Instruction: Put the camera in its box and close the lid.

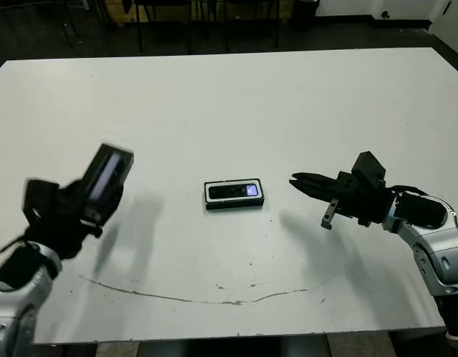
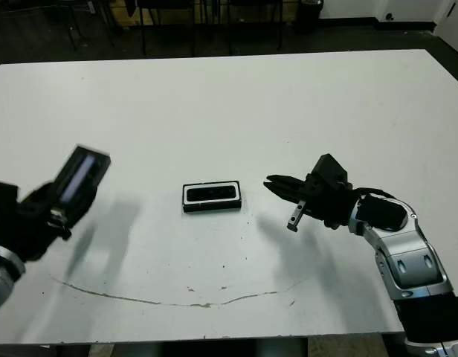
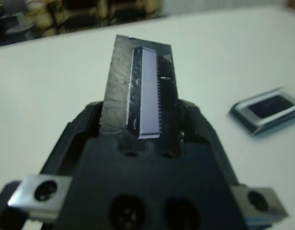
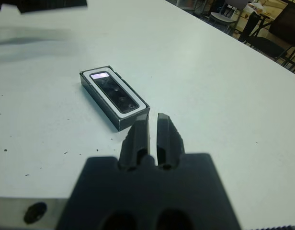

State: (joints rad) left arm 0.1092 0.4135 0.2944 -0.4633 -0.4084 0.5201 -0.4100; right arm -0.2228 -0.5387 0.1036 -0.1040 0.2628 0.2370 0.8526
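1 lid (image 1: pixel 106 175) aloft, camera (image 1: pixel 234 191) boxed (image 1: pixel 233 204)

The box (image 1: pixel 234 195) lies at the centre of the frame on the tabletop (image 1: pixel 236 104), with the camera (image 1: pixel 234 191) lying inside it. At left of the frame the left end effector (image 1: pixel 95 197) holds the lid (image 1: pixel 108 173) tilted above the tabletop, well apart from the box. At right, the right end effector (image 1: pixel 303 183) sits near the box, pointing toward it.

white table (image 1: pixel 236 97), dark chairs (image 1: pixel 207 18) beyond
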